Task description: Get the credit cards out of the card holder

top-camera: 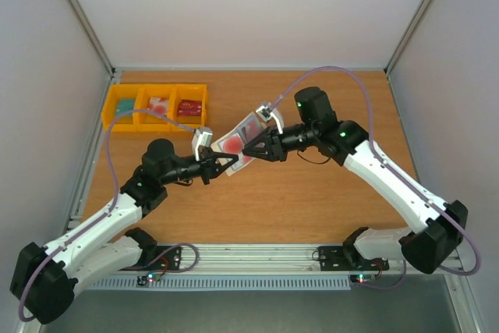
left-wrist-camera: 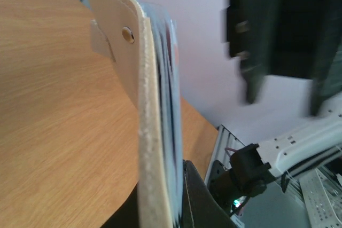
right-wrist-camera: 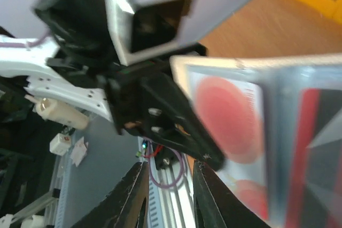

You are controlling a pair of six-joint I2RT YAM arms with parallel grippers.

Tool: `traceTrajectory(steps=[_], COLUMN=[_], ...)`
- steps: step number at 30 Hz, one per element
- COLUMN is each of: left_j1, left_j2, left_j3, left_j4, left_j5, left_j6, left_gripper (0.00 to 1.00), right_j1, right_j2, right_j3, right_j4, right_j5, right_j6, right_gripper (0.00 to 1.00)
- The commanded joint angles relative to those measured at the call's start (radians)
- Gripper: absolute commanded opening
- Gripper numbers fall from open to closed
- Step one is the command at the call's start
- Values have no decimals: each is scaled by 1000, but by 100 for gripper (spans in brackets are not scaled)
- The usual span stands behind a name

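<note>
The card holder (top-camera: pixel 253 125) hangs open in the air over the table's middle, and my left gripper (top-camera: pixel 230 164) is shut on its lower edge. In the left wrist view it stands edge-on (left-wrist-camera: pixel 147 105), cream outside with a snap stud, blue-grey inside, between my fingers (left-wrist-camera: pixel 199 201). A whitish-pink credit card (top-camera: pixel 232 144) with red round marks sits in a clear pocket, and it also shows in the right wrist view (right-wrist-camera: pixel 230 116). My right gripper (top-camera: pixel 249 148) is open and empty, with its tips (right-wrist-camera: pixel 168 185) right beside the holder's lower corner.
A row of yellow bins (top-camera: pixel 156 103) stands at the table's back left, with red-and-white items in the middle and right ones. White walls close in the table on three sides. The metal rail with the arm bases runs along the near edge.
</note>
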State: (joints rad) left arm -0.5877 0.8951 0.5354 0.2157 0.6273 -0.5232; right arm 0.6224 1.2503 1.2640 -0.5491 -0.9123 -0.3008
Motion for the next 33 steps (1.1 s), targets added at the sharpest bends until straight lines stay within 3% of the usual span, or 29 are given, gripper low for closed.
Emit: traceTrajectory(steps=[1, 15, 19, 26, 33], left_j1=[2, -9, -26, -44, -50], left_j2=[-19, 42, 60, 92, 126], left_j3=[4, 54, 62, 68, 35], left_j4=[168, 216, 227, 251, 283], left_j5=[125, 261, 263, 222, 224], left_j6=[42, 119, 124, 91, 36], left_gripper=[0, 0, 0, 0, 0], right_j1=[6, 3, 3, 9, 8], right_j2=[10, -2, 10, 2, -45], right_j3=[16, 4, 8, -41, -149], right_j4=[-27, -143, -142, -87, -15], right_j5=[27, 140, 15, -184, -114], right_j6=[-44, -172, -188, -169, -83], right_gripper=[24, 17, 17, 8, 1])
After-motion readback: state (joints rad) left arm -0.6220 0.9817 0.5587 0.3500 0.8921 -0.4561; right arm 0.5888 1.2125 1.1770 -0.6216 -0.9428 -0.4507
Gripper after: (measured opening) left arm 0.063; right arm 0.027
